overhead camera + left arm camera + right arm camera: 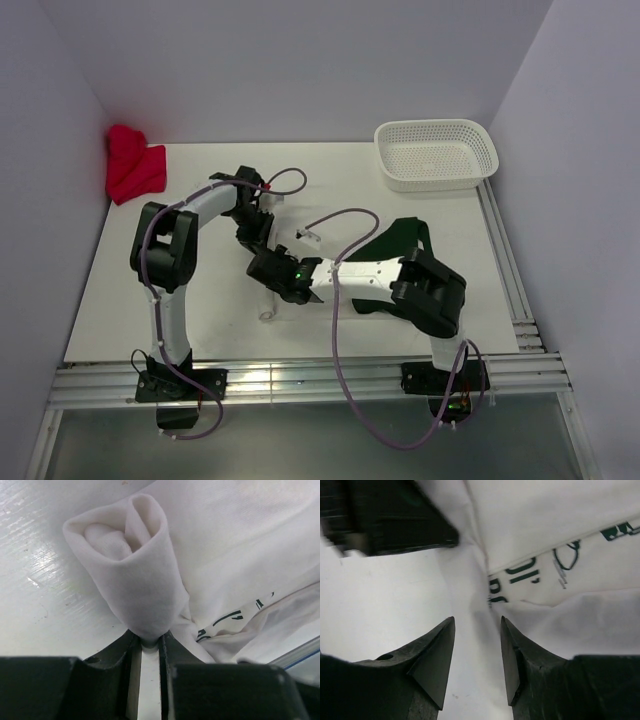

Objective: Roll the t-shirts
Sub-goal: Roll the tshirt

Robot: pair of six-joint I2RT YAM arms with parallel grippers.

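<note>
your left jaws clamp the rolled end of the off-white t-shirt (240, 540) on the bench (40, 580); right jaws stand apart over its lettering; the dark green t-shirt (398, 234) lies under the right arm.

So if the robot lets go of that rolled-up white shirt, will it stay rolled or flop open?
Probably floppy: the off-white t-shirt bends and creases softly where the left gripper pinches it. Its roll looks loose, with a gap at the open end, so it may well spring partly open.
</note>
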